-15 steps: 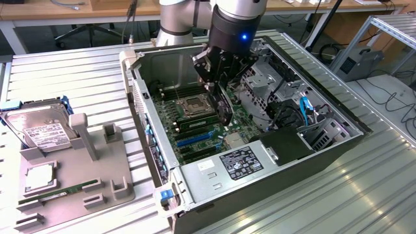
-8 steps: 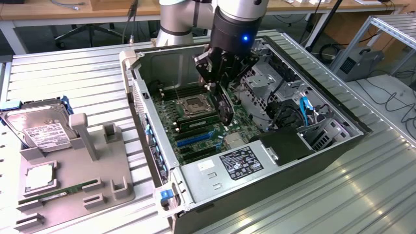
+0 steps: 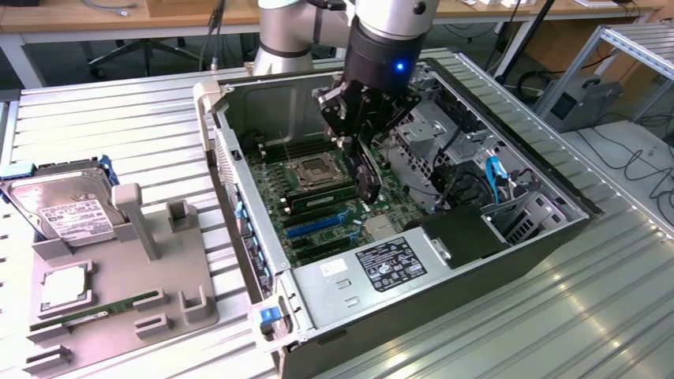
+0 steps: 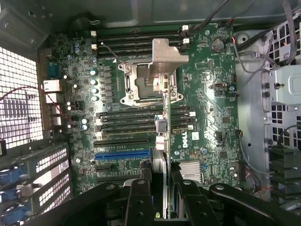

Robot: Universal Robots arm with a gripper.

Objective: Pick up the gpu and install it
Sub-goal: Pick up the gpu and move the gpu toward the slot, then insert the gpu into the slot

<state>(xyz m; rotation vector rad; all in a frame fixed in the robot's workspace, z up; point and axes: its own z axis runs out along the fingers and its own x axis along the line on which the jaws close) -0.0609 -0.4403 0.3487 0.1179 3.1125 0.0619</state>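
The arm (image 3: 384,39) is reaching down into the open computer case (image 3: 348,304), which is lying on its side on the ribbed metal table (image 3: 126,118). Its jaws are closing on the gpu (image 3: 367,178), gripping the thin black card from both sides and holding it on edge over the motherboard (image 3: 305,209). In the wrist view the gpu (image 4: 167,56) is running edge-on across the board, its silver bracket sitting over the processor socket (image 4: 136,87), with the blue slot (image 4: 122,154) lying just beside the card's line. Whether the card's lower edge is touching the board cannot be told. Well apart, toward the exterior view's left, a hard drive (image 3: 63,209) and a green memory stick (image 3: 100,312) are resting on a grey holder (image 3: 137,276).
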